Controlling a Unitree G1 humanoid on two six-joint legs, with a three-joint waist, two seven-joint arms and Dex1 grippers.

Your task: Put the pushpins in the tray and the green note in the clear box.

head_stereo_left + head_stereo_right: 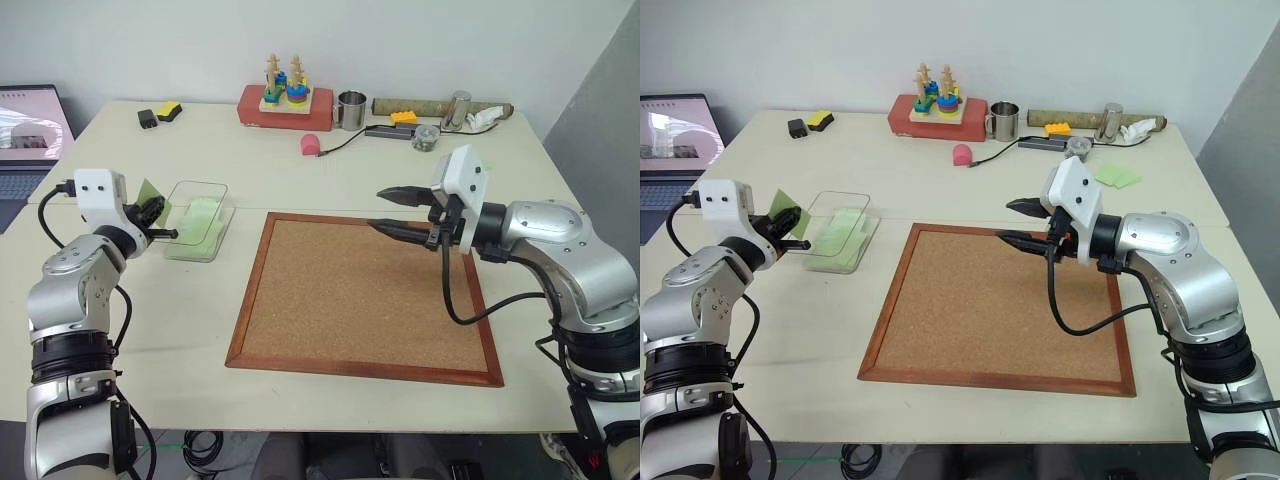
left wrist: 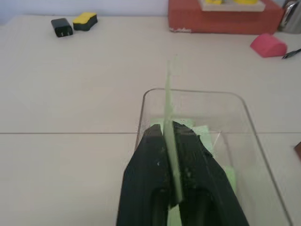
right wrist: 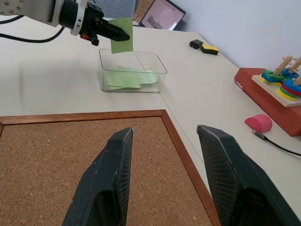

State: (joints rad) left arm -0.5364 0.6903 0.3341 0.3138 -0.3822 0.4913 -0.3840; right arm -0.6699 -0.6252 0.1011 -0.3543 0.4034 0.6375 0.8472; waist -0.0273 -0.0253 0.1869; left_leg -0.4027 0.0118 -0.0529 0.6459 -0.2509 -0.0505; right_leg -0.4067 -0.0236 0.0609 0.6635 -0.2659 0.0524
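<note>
**op:** Note status from my end: left end effector (image 3: 113,32) is pinched on the green note (image 3: 122,35), holding it on edge just above the near end of the clear box (image 1: 196,220). A couple of paler green notes (image 3: 127,77) already lie inside it.

**reply:** And the right one?

**op:** Right end effector (image 1: 392,211) hangs over the cork board (image 1: 370,300) with fingers spread, holding nothing. Can spot pushpins and tray from here.

Pale beige table (image 1: 330,180) against a plain white wall (image 1: 400,40).
</note>
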